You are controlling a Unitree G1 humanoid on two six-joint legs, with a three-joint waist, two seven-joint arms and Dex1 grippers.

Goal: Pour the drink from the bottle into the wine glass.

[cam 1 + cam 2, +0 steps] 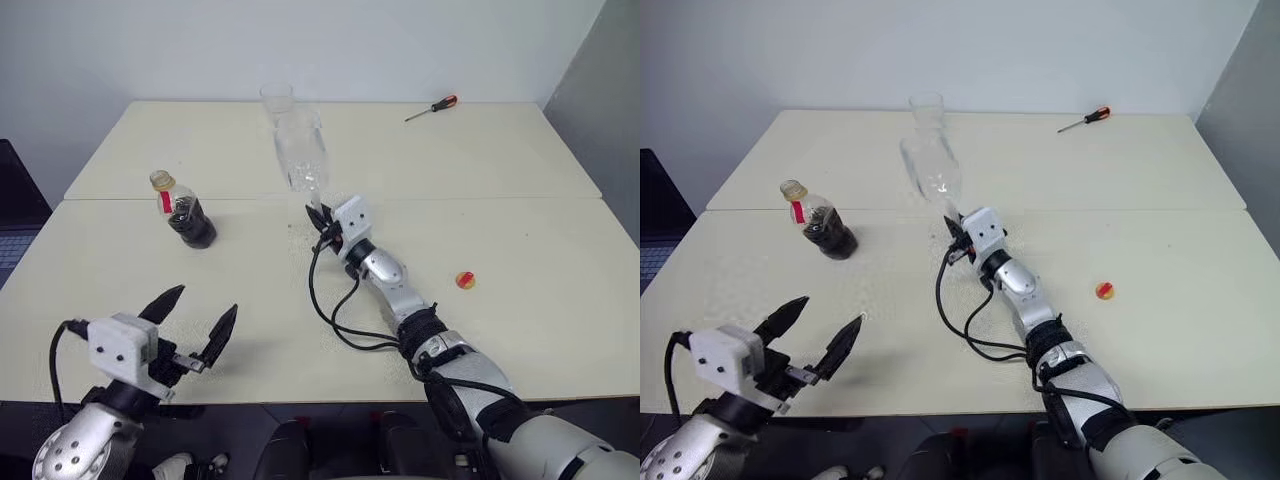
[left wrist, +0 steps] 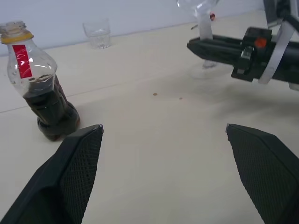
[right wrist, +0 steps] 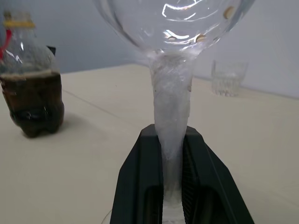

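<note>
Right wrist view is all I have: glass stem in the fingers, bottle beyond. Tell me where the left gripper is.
Observer: The left gripper is at the near edge of the table, short of the bottle, its fingers wide open.
Operator: Report what lies right of the wine glass.
Observer: Right of the wine glass and nearer, a small red-and-yellow round thing, possibly the cap, lies on the table.
Operator: Name anything else out there.
Observer: A screwdriver lies at the table's far right.

Right pincer (image 1: 322, 222) grips the wine glass (image 1: 301, 150) stem; bottle (image 1: 184, 211) stands apart.
</note>
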